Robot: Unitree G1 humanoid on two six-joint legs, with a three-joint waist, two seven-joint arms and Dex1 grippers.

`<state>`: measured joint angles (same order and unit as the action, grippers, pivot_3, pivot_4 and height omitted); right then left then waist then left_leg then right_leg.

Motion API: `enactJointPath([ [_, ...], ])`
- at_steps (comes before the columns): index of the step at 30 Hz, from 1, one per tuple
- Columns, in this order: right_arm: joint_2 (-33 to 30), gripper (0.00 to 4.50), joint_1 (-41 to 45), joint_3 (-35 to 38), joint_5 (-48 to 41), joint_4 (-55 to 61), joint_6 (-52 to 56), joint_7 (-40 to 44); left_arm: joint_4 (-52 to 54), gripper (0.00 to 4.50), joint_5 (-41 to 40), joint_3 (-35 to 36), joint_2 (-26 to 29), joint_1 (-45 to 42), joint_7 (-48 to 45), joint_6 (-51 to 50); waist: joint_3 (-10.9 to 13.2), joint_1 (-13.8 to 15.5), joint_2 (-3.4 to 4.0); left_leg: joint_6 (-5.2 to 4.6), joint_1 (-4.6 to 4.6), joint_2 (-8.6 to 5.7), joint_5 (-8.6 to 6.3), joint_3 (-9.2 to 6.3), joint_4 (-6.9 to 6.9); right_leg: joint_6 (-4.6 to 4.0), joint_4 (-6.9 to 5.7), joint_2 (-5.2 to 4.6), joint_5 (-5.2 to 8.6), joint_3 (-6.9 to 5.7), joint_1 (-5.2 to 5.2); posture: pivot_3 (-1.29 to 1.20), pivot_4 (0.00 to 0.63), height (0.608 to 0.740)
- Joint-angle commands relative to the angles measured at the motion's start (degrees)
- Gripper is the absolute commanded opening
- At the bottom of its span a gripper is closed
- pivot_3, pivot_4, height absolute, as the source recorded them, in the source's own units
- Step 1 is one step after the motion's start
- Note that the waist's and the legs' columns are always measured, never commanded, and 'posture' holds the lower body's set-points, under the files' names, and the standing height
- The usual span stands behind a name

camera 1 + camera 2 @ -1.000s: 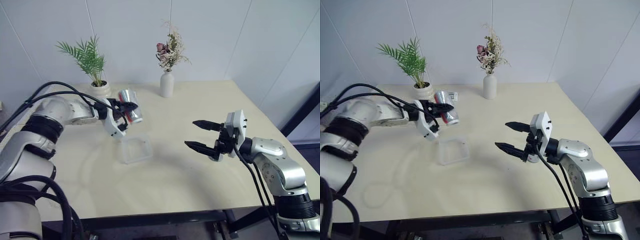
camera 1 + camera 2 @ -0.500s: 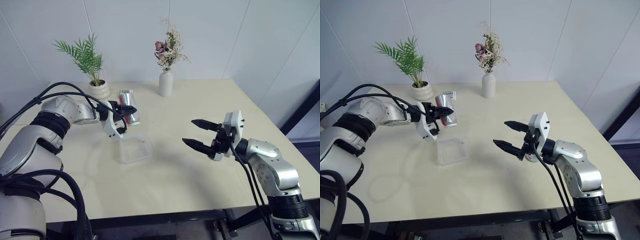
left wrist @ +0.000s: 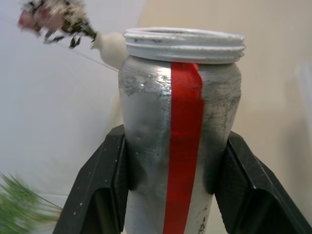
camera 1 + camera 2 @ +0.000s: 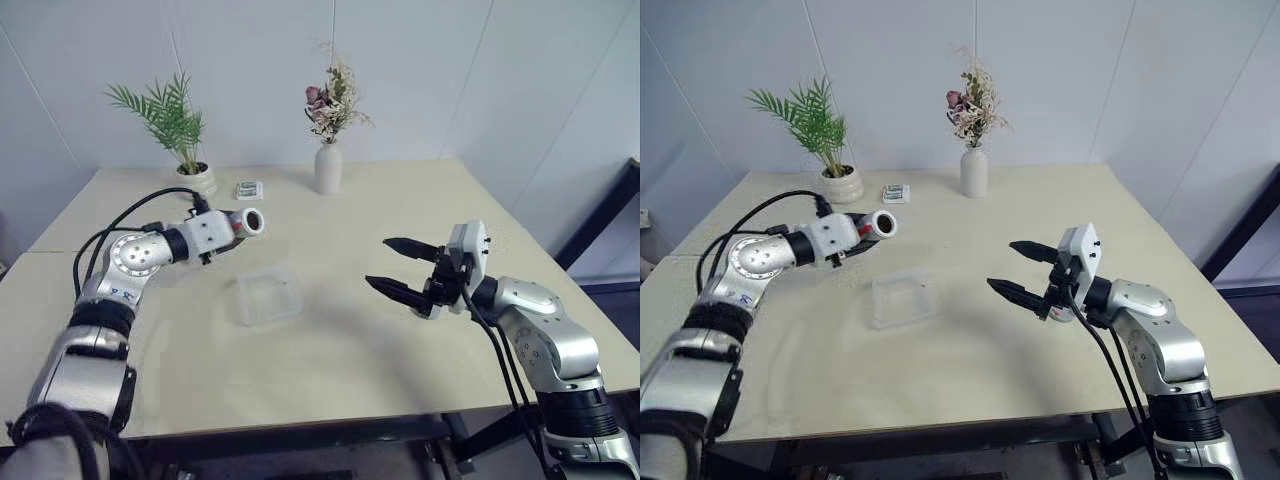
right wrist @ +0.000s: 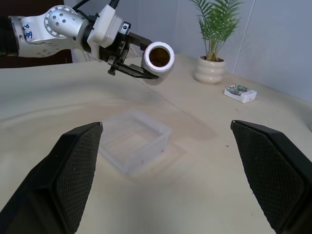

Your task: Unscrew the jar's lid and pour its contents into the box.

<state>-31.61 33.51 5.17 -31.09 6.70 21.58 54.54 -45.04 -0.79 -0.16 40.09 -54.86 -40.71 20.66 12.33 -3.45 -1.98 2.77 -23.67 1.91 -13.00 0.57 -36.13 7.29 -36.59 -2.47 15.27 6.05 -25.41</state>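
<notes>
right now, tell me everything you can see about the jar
The jar is a small cylinder with a silvery, cloudy-looking wall and a red strip running down its side. Its white threaded neck is bare, with no lid on it, and the mouth is open. It lies roughly level, mouth toward the right gripper. The left gripper is shut on it, one black finger on each side of its body. It hangs in the air, beside the clear box rather than over it.

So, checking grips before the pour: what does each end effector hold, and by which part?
Left end effector clamps the lidless silvery red-striped jar around its body; right is open, empty.
</notes>
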Motion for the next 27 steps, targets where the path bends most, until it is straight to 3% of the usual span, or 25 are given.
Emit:
enactJointPath([
  [1, -1.8, 4.45, 0.8, 1.5, -1.3, 2.2, 0.0, 1.1, 19.2, 1.95, -17.1, 8.1, -1.2, 5.8, -3.3, -21.2, 0.0, 0.1, -0.01, 0.0, 0.0, 0.0, 0.0, -0.05, -0.09, 0.0, -0.14, 0.0, 0.0, 0.0, 0.0, 0.0, 0.15, 0.74],
  [5, -2.8, 4.45, 1.0, 1.6, -1.3, 1.9, 0.0, 1.7, 32.5, 1.95, -27.4, 14.4, -3.5, 12.5, 1.7, -39.0, 0.0, 0.1, -0.01, 0.02, 0.13, -0.02, 0.04, -0.16, -0.31, -0.01, -0.45, 0.03, -0.01, 0.01, 0.1, 0.0, 0.15, 0.74],
  [10, -3.2, 4.45, 0.7, 1.7, -1.5, 2.3, 0.1, 1.7, 41.5, 1.95, -29.7, 16.6, -3.8, 18.3, 5.4, -46.5, 0.0, -0.6, -0.02, -0.04, 0.82, -0.01, 0.12, -0.19, -0.28, -0.06, -0.03, 0.09, -0.01, 0.01, 0.96, 0.0, 0.15, 0.74],
  [22, -2.6, 4.45, -0.2, 1.7, -1.6, 3.2, 0.2, 0.7, 43.0, 1.95, -22.3, 16.0, -1.2, 22.3, 11.6, -47.4, 0.0, -1.3, -0.02, -0.09, 0.7, -0.01, 0.24, -0.18, -0.02, -0.03, 0.42, 0.08, -0.19, 0.06, 0.92, 0.0, 0.15, 0.74],
  [25, -2.3, 4.45, 0.2, 1.5, -1.5, 2.9, 0.0, 0.5, 40.8, 1.95, -16.7, 13.7, -0.5, 21.4, 13.5, -42.4, 0.0, -1.3, -0.02, -0.09, 0.58, -0.02, 0.22, -0.16, 0.03, 0.05, 0.66, 0.07, -0.24, 0.06, 0.91, 0.0, 0.15, 0.74],
  [27, -2.1, 4.45, 0.4, 1.4, -1.4, 2.6, -0.2, 0.4, 39.0, 1.95, -8.6, 9.4, 1.8, 20.6, 15.0, -36.3, 0.0, -1.2, -0.03, -0.1, 0.56, -0.02, 0.19, -0.16, 0.05, 0.07, 0.71, 0.06, -0.26, 0.06, 0.91, 0.0, 0.15, 0.74],
])
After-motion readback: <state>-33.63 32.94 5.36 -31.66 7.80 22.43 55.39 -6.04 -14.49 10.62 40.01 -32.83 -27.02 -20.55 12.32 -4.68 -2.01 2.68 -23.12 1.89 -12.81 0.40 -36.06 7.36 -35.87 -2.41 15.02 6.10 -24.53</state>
